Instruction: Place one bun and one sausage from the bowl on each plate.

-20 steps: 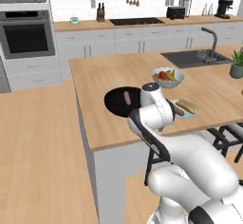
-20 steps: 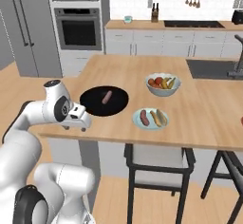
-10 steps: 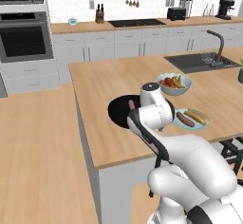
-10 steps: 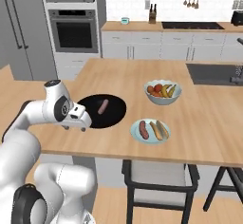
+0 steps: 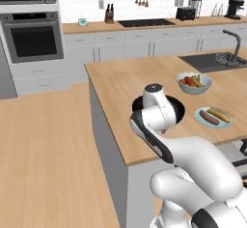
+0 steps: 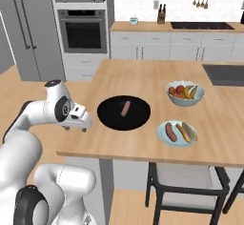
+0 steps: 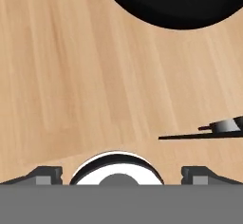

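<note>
The wide black bowl (image 6: 110, 119) lies on the wooden island with one sausage (image 6: 125, 108) in it. To its right, the pale blue plate (image 6: 162, 139) carries a sausage (image 6: 170, 132) and a bun (image 6: 187, 131). My gripper (image 6: 76, 128) hangs over the island's near left corner, left of the bowl and apart from it, open and holding nothing. In the hand view my gripper (image 7: 121, 174) looks down on bare wood, with the bowl (image 7: 180, 4) at the top edge. In the left base view my arm covers much of the bowl (image 5: 179, 110); the plate (image 5: 226, 122) sits to its right.
A white bowl of fruit (image 6: 186, 93) stands behind the plate. The island's near edge (image 6: 143, 158) runs just under my hand, with a stool (image 6: 190, 190) below it. A sink (image 5: 219, 60) is set in the island's far right. Oven and cabinets line the back wall.
The whole picture has shifted with the base: bowl, plate and fruit bowl now sit further right in both base views. My gripper stays open beside the bowl.
</note>
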You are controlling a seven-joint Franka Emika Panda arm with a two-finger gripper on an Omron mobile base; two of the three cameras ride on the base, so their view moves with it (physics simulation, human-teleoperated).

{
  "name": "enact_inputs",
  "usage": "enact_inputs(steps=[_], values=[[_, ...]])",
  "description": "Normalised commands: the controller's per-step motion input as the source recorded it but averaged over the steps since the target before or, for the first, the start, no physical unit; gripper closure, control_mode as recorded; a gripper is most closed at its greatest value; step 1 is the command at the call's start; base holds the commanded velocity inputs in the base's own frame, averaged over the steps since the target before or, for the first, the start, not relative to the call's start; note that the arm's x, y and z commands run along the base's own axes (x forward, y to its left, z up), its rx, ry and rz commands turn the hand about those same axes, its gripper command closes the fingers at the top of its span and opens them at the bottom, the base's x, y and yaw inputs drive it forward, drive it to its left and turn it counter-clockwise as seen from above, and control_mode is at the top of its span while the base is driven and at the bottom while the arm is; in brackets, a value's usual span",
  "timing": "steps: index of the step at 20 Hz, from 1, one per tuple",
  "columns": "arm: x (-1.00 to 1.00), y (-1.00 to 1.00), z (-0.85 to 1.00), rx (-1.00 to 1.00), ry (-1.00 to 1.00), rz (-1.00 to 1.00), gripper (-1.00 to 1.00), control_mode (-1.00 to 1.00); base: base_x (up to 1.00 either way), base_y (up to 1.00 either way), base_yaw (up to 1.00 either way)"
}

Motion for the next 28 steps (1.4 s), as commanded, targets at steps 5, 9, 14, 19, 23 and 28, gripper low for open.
enact_inputs(steps=[5, 9, 14, 19, 23, 28], values=[[0.00, 0.00, 0.00, 0.00, 0.00, 0.00, -1.00, 1.00, 0.50, 0.00, 0.00], [0.00, 0.00, 0.00, 0.00, 0.00, 0.00, -1.00, 1.00, 0.40, 0.00, 0.00], [0.01, 0.00, 0.00, 0.00, -0.03, 0.00, -1.00, -1.00, 0.02, 0.00, 0.00], [0.61, -0.33, 0.25, 0.01, -0.01, -0.05, -1.00, -1.00, 0.00, 0.00, 0.00], [0.74, -0.98, 0.01, 0.15, -0.03, 0.00, -1.00, -1.00, 0.00, 0.00, 0.00], [0.98, -0.88, 0.00, 0.03, 0.07, 0.01, -1.00, -1.00, 0.00, 0.00, 0.00]])
